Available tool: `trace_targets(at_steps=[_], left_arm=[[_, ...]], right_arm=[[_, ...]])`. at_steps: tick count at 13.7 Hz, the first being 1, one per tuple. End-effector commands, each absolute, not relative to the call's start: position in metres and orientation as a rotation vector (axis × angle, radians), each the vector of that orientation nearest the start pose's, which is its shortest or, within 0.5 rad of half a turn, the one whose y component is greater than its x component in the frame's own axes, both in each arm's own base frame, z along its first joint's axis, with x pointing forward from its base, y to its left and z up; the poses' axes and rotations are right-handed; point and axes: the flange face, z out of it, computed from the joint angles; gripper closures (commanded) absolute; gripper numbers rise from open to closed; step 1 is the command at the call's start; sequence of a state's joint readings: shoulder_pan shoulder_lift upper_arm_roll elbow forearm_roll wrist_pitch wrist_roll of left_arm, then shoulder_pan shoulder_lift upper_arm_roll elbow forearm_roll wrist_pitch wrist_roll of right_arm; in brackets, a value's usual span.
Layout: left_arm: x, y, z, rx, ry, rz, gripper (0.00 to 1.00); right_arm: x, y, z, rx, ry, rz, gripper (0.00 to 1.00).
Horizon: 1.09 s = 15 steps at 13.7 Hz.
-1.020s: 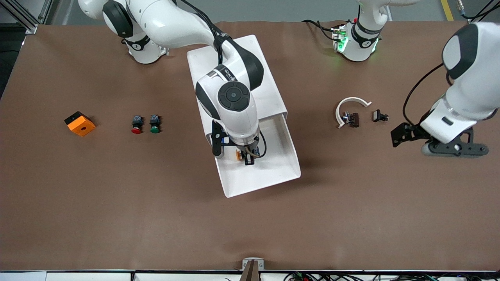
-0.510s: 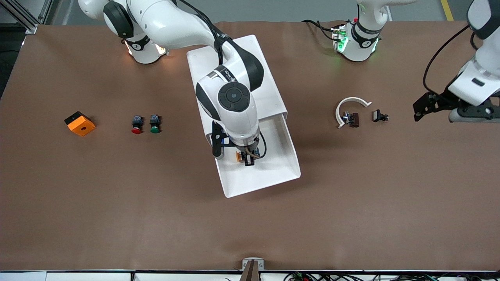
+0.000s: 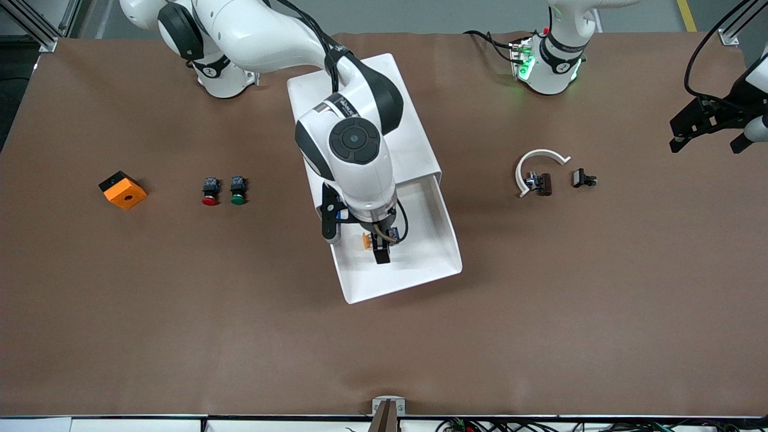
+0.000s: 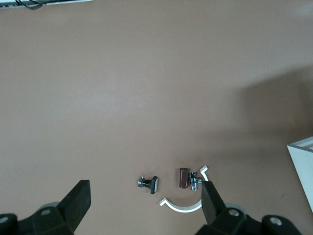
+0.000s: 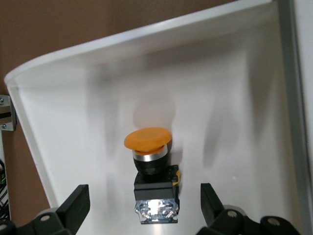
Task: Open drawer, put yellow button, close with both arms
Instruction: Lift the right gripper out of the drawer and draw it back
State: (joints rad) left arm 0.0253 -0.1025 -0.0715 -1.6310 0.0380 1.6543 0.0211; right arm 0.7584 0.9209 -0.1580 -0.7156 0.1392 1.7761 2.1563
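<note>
The drawer (image 3: 427,259) is pulled out of the white cabinet (image 3: 409,139) toward the front camera. The yellow button (image 3: 365,240) lies on its side on the drawer floor. My right gripper (image 3: 381,251) hangs over it, inside the drawer. In the right wrist view the button (image 5: 148,161) lies between the open fingers of my right gripper (image 5: 143,211), and neither finger touches it; the drawer's wall (image 5: 146,41) curves around it. My left gripper (image 3: 691,125) is open and empty, up in the air at the left arm's end of the table (image 4: 144,204).
A red button (image 3: 209,197), a green button (image 3: 237,196) and an orange block (image 3: 123,190) lie toward the right arm's end. A white curved piece (image 3: 536,162), a brown part (image 3: 543,183) and a small black part (image 3: 582,178) lie toward the left arm's end.
The left arm has swung up and away toward the edge of the table at its own end. The right hand has shifted slightly over the button. The button has stayed in the drawer.
</note>
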Motion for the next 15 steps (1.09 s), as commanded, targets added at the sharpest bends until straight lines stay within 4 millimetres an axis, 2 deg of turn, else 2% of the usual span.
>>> trace_targets(at_steps=[1, 2, 3, 5, 7, 9, 12, 15], left_arm=[[0.550, -0.026, 0.668, -3.089, 0.133, -0.169, 0.00], [0.557, -0.024, 0.663, -3.090, 0.131, -0.160, 0.00], [0.564, -0.021, 0.655, -3.092, 0.124, -0.136, 0.00], [0.567, -0.013, 0.652, -3.096, 0.110, -0.131, 0.00], [0.570, -0.019, 0.646, -3.095, 0.130, -0.114, 0.00], [0.570, -0.029, 0.647, -3.094, 0.153, -0.117, 0.00], [0.570, -0.026, 0.647, -3.094, 0.149, -0.117, 0.00], [0.570, -0.020, 0.647, -3.106, 0.130, -0.119, 0.00]], right_arm=[[0.611, 0.500, 0.448, -2.158, 2.051, -0.012, 0.00], [0.610, 0.499, 0.462, -2.148, 2.038, -0.002, 0.00], [0.615, 0.490, 0.472, -2.126, 2.041, 0.032, 0.00], [0.625, 0.464, 0.501, -2.081, 2.028, 0.165, 0.00], [0.628, 0.438, 0.521, -2.190, 1.920, 0.254, 0.00], [0.631, 0.417, 0.530, -2.307, 1.815, 0.252, 0.00], [0.630, 0.367, 0.549, -2.608, 1.518, 0.288, 0.00], [0.636, 0.310, 0.550, -2.827, 1.225, 0.381, 0.00]])
